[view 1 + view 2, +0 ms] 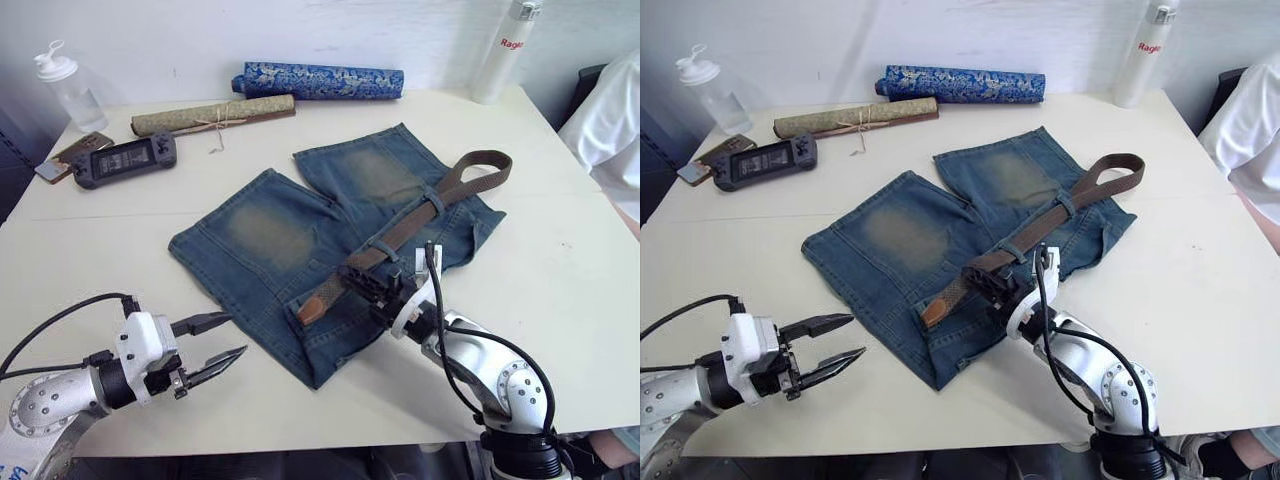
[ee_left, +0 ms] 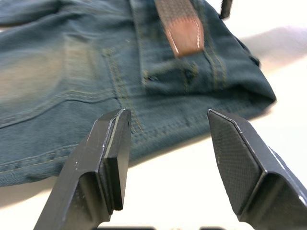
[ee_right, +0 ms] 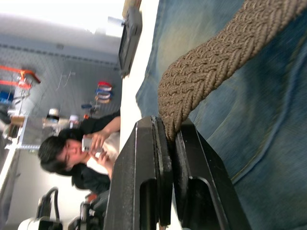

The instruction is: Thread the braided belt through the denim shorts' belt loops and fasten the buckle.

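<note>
The denim shorts (image 1: 270, 240) lie flat in the middle of the white table (image 1: 560, 270). The braided belt (image 1: 420, 215) runs along their waistband under two belt loops (image 1: 434, 197) (image 1: 385, 245); its far end curls back on itself at the right. Its tan tip (image 1: 312, 310) rests on the denim near the front. My right gripper (image 1: 372, 285) is shut on the belt (image 3: 206, 62) just behind that tip. My left gripper (image 1: 235, 335) hovers open over the table beside the shorts' near corner, with nothing between its fingers (image 2: 112, 158). I cannot make out the buckle.
At the back lie a blue patterned roll (image 1: 320, 80) and an olive rolled mat (image 1: 213, 115). A handheld console (image 1: 125, 160), a phone (image 1: 65, 155) and a clear bottle (image 1: 68, 85) sit back left. A white bottle (image 1: 505, 45) stands back right. A person's white sleeve (image 1: 610, 130) borders the table's right edge.
</note>
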### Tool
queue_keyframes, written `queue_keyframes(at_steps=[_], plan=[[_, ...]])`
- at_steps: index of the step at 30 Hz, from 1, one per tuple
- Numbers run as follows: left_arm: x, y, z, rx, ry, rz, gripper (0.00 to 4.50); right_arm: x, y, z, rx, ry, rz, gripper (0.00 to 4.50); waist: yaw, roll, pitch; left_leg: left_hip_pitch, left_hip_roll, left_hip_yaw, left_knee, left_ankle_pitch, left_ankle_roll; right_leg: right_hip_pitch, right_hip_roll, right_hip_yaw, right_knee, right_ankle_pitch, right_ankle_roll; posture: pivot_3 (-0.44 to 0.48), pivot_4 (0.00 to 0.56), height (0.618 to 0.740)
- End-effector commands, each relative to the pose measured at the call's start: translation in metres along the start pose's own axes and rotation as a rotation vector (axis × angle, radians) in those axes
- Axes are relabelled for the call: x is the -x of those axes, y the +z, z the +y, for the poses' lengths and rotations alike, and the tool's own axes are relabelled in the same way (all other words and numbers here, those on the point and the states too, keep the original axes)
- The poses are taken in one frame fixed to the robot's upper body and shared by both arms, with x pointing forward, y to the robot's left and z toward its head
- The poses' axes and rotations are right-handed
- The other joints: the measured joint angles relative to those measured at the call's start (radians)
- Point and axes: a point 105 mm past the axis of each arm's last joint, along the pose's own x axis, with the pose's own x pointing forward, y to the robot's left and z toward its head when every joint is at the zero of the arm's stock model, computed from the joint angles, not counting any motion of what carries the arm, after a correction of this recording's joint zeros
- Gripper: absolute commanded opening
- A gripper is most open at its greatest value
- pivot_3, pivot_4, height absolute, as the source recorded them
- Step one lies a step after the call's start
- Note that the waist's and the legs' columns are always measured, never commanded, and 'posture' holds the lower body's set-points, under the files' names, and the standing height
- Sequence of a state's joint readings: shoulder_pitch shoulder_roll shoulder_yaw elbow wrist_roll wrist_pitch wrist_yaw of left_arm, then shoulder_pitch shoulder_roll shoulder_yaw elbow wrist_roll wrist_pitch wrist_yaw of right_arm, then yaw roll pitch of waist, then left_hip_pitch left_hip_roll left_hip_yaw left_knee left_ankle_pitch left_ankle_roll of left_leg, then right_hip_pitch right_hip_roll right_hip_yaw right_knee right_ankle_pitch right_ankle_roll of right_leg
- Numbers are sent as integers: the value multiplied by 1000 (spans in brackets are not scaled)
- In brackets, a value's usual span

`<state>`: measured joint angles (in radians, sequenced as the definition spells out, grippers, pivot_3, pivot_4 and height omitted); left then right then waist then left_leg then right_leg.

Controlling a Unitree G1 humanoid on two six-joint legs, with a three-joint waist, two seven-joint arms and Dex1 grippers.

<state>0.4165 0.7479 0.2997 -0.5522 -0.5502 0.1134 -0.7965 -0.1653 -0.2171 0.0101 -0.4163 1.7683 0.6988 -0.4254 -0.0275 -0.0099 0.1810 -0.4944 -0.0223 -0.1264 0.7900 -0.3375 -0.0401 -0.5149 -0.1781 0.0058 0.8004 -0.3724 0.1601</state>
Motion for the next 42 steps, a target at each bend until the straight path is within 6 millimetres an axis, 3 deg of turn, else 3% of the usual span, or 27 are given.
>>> queue_keyframes(at_steps=[1,6,21,29,34,42], plan=[[4,-1,-7,-58,7,-11,2809,-2,7,1,2,25,-43,0,0,0,0,0,0,0,0,0,0,0,0,0,0,0,0,0,150,645],[6,-8,-10,-61,26,-9,2809,-3,11,-1,12,20,-66,0,3,0,0,0,0,0,0,0,0,0,0,0,0,-1,-2,0,150,645],[4,-11,-8,-101,32,-17,2809,-15,-12,-16,35,-24,-6,0,0,-1,0,0,0,0,0,0,0,0,0,0,0,-1,-2,0,150,645],[-6,-8,-5,-174,23,-23,2809,-21,-51,-19,-55,-8,253,0,-1,-2,-2,1,1,0,0,0,0,0,0,-1,1,-1,-2,0,150,645],[-11,-13,-8,-302,-26,3,2809,-34,-56,-25,-55,-38,311,0,-9,-3,-5,2,5,0,0,-3,4,0,5,0,0,-2,-3,0,150,645],[-10,-17,2,-319,28,12,2809,-53,-63,-22,72,-21,295,0,-28,-4,-6,7,17,-1,-2,-5,8,0,17,-3,5,-5,-13,0,150,645]])
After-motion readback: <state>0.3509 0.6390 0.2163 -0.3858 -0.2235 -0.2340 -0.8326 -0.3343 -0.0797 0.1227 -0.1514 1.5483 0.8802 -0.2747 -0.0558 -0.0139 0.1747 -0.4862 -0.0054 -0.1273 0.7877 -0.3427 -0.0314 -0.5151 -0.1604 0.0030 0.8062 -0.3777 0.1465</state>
